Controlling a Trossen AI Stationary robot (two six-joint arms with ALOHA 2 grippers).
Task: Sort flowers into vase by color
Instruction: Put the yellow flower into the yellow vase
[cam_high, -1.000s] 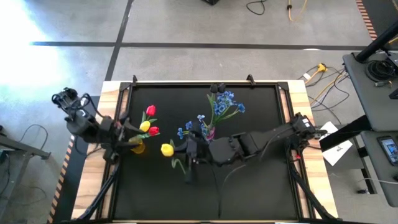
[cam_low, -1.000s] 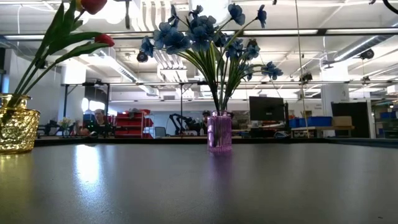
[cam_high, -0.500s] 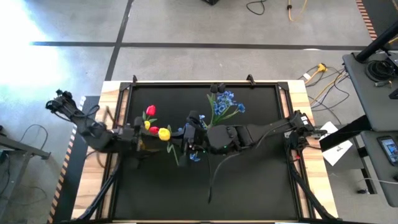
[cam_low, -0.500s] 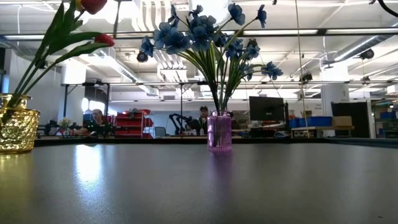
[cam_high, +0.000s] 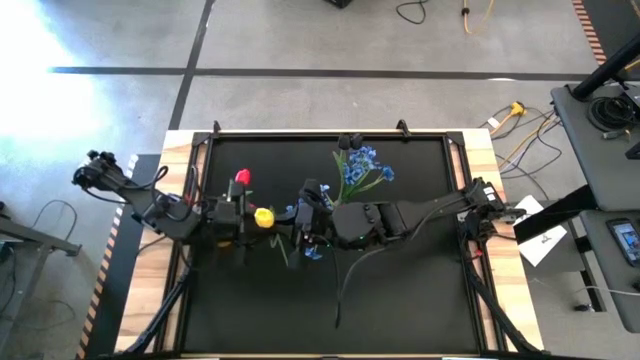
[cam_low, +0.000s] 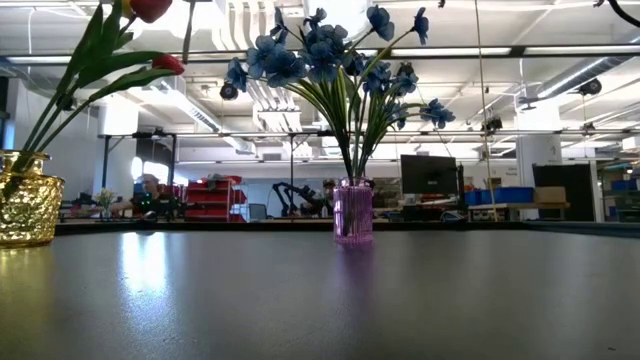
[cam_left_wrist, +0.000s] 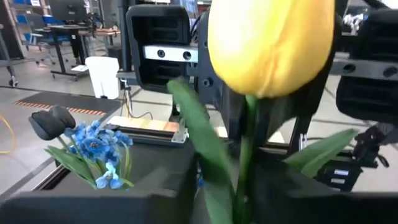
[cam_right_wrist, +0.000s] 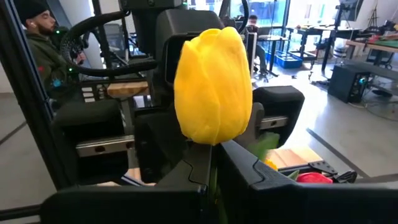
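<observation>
Since before, our left gripper (cam_high: 243, 216) closed in on the yellow tulip (cam_high: 263, 216) our right gripper (cam_high: 308, 222) fingers clamp; handover next, left fingers' state unclear.

The worktop (cam_low: 320, 300) is a matt black sheet with a fine grainy texture and a soft sheen; pale bare wood (cam_high: 176, 150) borders it. A gold vase (cam_low: 28, 208) looks like dimpled, glossy glass. A pink vase (cam_low: 352, 212) is ribbed and translucent. The yellow tulip (cam_right_wrist: 213, 87) has smooth, waxy petals. The blue blossoms (cam_low: 325, 45) look like cloth. The grippers' housings are matt black plastic.
</observation>
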